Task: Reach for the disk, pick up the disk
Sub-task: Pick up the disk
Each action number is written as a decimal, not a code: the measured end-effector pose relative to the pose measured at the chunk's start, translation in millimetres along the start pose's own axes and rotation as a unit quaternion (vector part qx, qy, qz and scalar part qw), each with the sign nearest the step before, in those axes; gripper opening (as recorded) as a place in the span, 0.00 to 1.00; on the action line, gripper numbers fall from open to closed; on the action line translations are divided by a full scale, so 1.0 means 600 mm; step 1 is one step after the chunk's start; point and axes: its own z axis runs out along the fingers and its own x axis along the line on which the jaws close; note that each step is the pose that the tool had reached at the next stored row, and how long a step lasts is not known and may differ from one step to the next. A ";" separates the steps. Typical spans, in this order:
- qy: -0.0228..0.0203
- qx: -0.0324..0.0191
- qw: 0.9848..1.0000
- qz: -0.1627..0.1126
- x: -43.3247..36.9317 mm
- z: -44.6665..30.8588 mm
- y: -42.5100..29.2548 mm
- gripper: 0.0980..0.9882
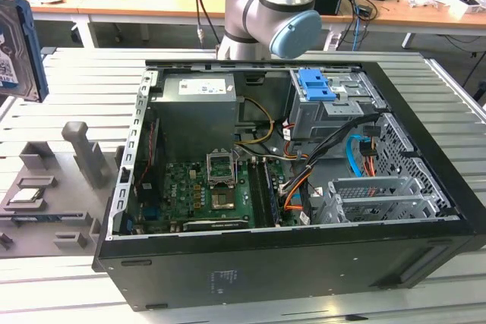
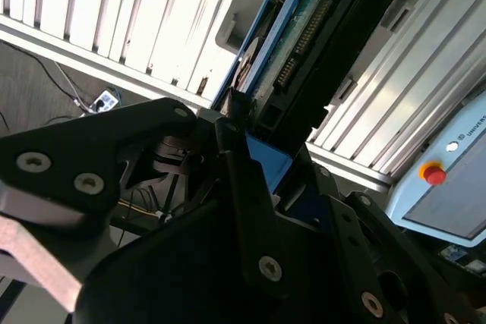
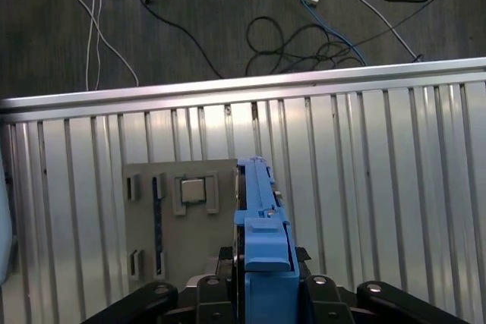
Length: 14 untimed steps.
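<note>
Slatted table [image 3: 380, 187] and grey fixture [image 3: 194, 233] lie beneath the disk [image 3: 262, 263] the jaws clamp.

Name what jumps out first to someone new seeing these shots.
The disk, with blue side rails, hangs in the air at the exterior view's left edge. In both wrist views it stands on edge, clamped in the gripper above the ribbed metal table. In the middle of the exterior view lies the open computer case, motherboard exposed, with a bright blue latch piece at its far side.
</note>
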 end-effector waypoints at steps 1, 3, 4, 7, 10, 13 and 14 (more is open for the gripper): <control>0.000 0.000 1.000 0.000 0.000 -0.007 0.000 0.31; 0.000 0.000 1.000 0.000 0.000 -0.022 0.001 0.31; 0.000 0.000 1.000 0.000 0.000 -0.026 0.001 0.31; 0.000 0.000 1.000 0.000 0.000 -0.036 0.001 0.31; 0.000 0.000 1.000 0.000 0.000 -0.048 0.002 0.31; 0.000 0.000 1.000 0.000 0.000 -0.057 0.002 0.31; 0.000 0.000 1.000 0.000 0.000 -0.059 0.002 0.31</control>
